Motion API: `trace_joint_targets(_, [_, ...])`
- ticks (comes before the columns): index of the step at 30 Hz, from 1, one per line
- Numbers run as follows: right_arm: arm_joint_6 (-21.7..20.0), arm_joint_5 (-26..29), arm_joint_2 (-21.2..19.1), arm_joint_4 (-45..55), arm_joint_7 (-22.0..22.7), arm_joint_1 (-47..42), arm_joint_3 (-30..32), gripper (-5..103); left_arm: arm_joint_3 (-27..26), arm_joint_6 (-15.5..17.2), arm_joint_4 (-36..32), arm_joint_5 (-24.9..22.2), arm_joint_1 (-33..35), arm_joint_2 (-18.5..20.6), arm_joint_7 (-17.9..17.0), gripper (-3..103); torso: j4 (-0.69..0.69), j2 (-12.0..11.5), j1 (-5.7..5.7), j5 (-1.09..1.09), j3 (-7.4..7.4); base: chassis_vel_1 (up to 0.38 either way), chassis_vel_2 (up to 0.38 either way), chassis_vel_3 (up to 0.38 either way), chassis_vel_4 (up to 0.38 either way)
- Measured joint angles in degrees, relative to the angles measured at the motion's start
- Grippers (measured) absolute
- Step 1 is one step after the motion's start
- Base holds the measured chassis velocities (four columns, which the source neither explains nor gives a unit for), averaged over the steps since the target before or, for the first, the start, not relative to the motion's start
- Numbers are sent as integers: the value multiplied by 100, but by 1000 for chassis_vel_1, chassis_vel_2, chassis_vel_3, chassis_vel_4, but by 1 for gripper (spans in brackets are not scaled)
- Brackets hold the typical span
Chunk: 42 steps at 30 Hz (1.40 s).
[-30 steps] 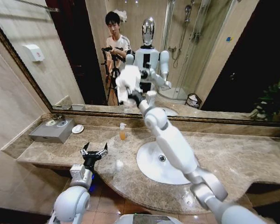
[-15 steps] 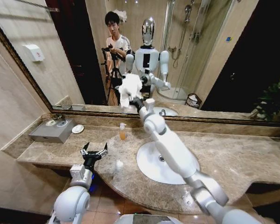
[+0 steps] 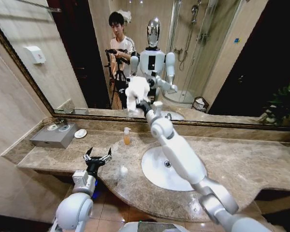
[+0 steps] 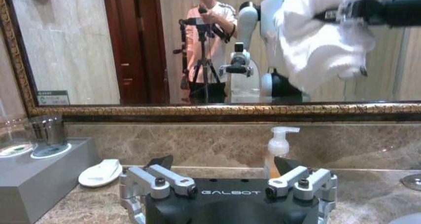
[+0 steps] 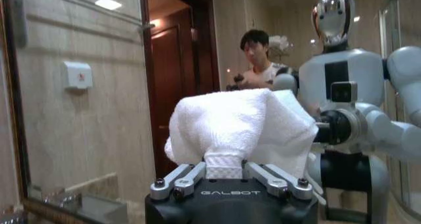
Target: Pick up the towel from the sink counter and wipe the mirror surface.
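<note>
- White towel [image 3: 137, 90] is gripped in the clenched jaws of the right gripper [image 3: 143, 104] and pressed against the mirror [image 3: 222, 58], above the basin [image 3: 157, 171].
- In the right wrist view, the towel [image 5: 240, 128] is seen bunched between the jaws, against the glass.
- The left gripper [image 3: 97, 157] is held low over the marble surface [image 3: 251, 164], jaws spread apart and grasping nothing.
- A soap bottle [image 3: 127, 136] is set upright near the mirror frame.
</note>
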Motion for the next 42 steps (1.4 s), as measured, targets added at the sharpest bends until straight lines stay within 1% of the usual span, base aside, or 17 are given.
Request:
trace_joint_targets(2, [19, 1, 6, -5, 8, 39, 0, 13, 0, 0, 0, 0, 0, 0, 0, 100, -1, 0, 0, 0, 0, 0, 0, 0, 0])
trace_joint_targets(8, [24, 89, 12, 136, 90, 581, 120, 13, 0, 0, 0, 0, 0, 0, 0, 100, 2, 0, 0, -1, 0, 0, 0, 0, 0])
trace_joint_targets(14, [9, -80, -43, 200, 24, 841, 167, 13, 0, 0, 0, 0, 0, 0, 0, 100, 1, 0, 0, 0, 0, 0, 0, 0, 0])
trace_joint_targets(20, [12, -295, -62, 24, -121, 339, 106, 13, 0, 0, 0, 0, 0, 0, 0, 100, 1, 0, 1, 0, 0, 0, 0, 0, 0])
trace_joint_targets(22, [35, -405, -120, -24, -199, 26, 74, 13, 0, 0, 0, 0, 0, 0, 0, 100, 0, 0, 0, 0, 0, 0, 0, 0, 0])
trace_joint_targets(26, [105, -480, -177, -51, -230, -83, 37, 13, 0, 0, 0, 0, 0, 0, 0, 100, 0, 0, 0, 0, 0, 0, 0, 0, 0])
trace_joint_targets(30, [107, -306, -175, -12, -145, 125, 50, 13, 0, 0, 0, 0, 0, 0, 0, 100, 1, 0, 0, 0, 0, 0, 0, 0, 0])
trace_joint_targets(32, [78, -89, -174, 102, -38, 501, 147, 13, 0, 0, 0, 0, 0, 0, 0, 100, 3, 0, 1, -1, 0, 0, 0, 0, 0])
trace_joint_targets(36, [25, 12, -224, 305, -22, 754, 309, 13, 0, 0, 0, 0, 0, 0, 0, 100, 1, 0, 1, -1, -1, 0, 0, 0, 0])
trace_joint_targets(41, [18, -1, -272, 304, -53, 647, 300, 13, 0, 0, 0, 0, 0, 0, 0, 100, -2, 0, 0, 0, -1, 0, 0, 0, 0])
trace_joint_targets(42, [31, -31, -266, 197, -84, 522, 270, 13, 0, 0, 0, 0, 0, 0, 0, 100, 1, 0, 0, 0, -1, 0, 0, 0, 0])
